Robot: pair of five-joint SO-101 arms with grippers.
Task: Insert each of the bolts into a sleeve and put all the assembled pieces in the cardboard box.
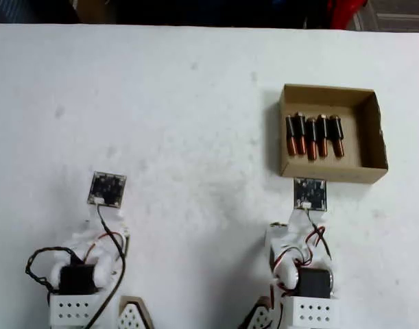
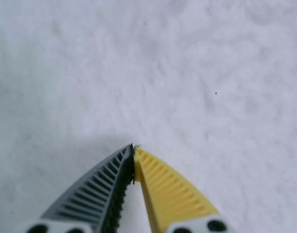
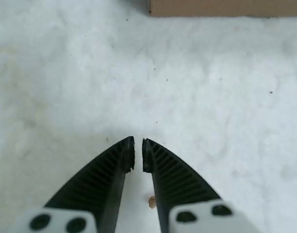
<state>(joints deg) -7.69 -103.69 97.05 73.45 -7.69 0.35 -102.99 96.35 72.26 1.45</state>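
Seen from high view: cardboard box on the white table, far side of right arm, just beyond its wrist. Inside the box, 5 assembled pieces laid side by side, dark ends toward far wall, copper-colour ends toward near wall, all in the box's left part. Left arm folded at near edge, well apart from the box. Not visible from above but clear in left wrist view: left gripper clenched, grey and yellow tips touching, nothing between, bare table under it. In right wrist view: right gripper w/ black fingers almost together, only thin slit left, holding nothing; box's outer wall ahead of the tips, not touching; small brown speck on the table below.
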